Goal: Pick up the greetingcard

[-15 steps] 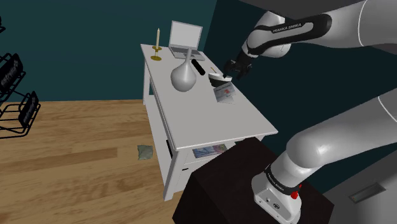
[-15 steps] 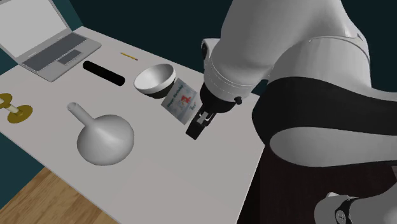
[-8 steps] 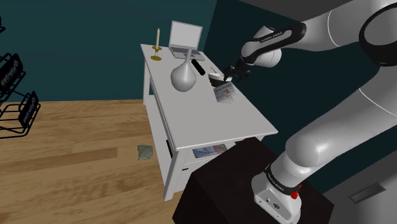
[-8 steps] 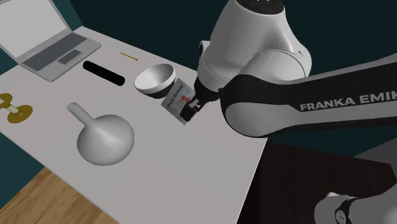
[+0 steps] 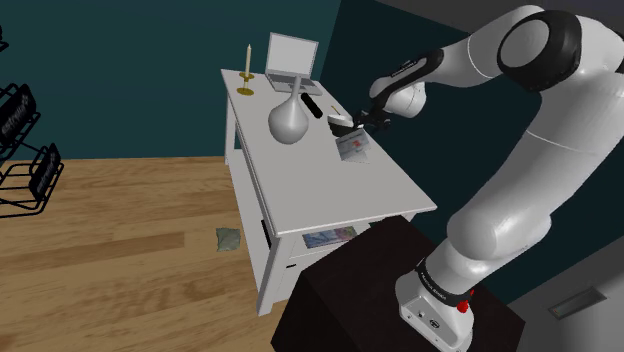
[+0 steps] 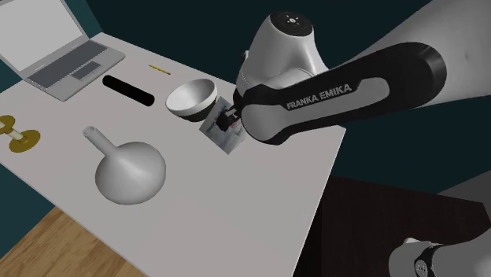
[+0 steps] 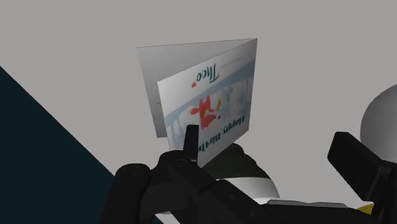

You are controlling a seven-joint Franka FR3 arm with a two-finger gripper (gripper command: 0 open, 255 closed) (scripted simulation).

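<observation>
The black claw [image 6: 230, 122] hangs low over the white table [image 6: 236, 224]. Its two fingers are spread wide and clasp nothing. Right under its tips stands the greeting card [image 7: 207, 95], folded and upright on the tabletop. The printed face, with a red figure and some script, is turned toward the claw. From the hand's own camera, one thin finger [image 7: 189, 141] crosses in front of the card's lower edge, while the other sits well off to the side, clear of it. I can't tell whether the near finger touches the card.

A white bowl [image 6: 191, 97] sits just beside the claw, right up against the card's far side. Past the bowl, farther from the claw, lie a black oblong bar [image 6: 128, 90] and a small yellow pencil [image 6: 160, 69]. A grey round-bellied vase [image 6: 130, 175] with a slim neck lies on its side, well apart from the claw. The open laptop [image 6: 57, 49] and a brass candlestick [image 6: 16, 135] are farthest from it, at the table's other end.
</observation>
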